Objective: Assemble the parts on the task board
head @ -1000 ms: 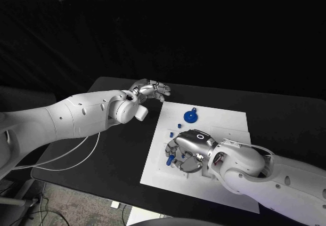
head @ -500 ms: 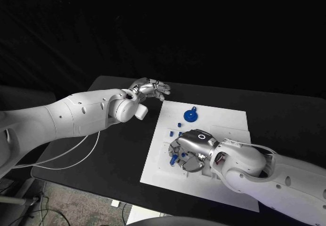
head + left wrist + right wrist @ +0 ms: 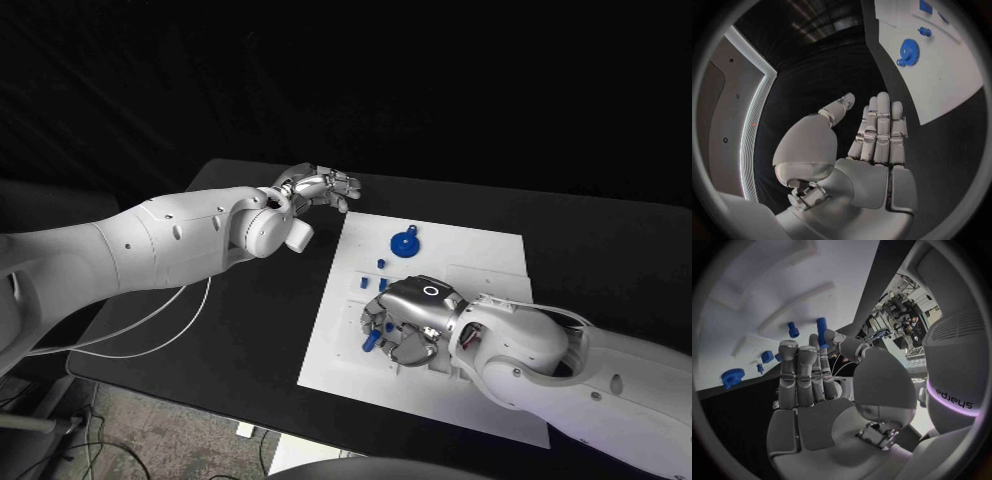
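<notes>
Black worktop [image 3: 231, 300] with the white task board [image 3: 476, 260] in the middle. Left hand [image 3: 320, 186] hovers over the dark worktop just off the board's far-left corner, holding nothing; in the left wrist view the left hand [image 3: 873, 135] has its fingers straight and side by side, thumb set a little apart, palm bare. Right hand [image 3: 408, 318] is low over the near-left part of the board, fingers curled down toward the plate. A blue peg [image 3: 371, 341] is held tilted at its fingertips over the board's left side; in the right wrist view the same blue peg [image 3: 822, 332] sits right at the tip of one finger with the thumb close beside it. Blue gear [image 3: 405, 245] lies flat on the far part of the board, well clear of both hands; also seen in the left wrist view as the round toothed piece [image 3: 908, 51]. Small blue parts [image 3: 379, 265] sit in a loose row between the gear and the right hand, near the board's left edge. A white cable [image 3: 159, 325] loops on the worktop under the left arm.
</notes>
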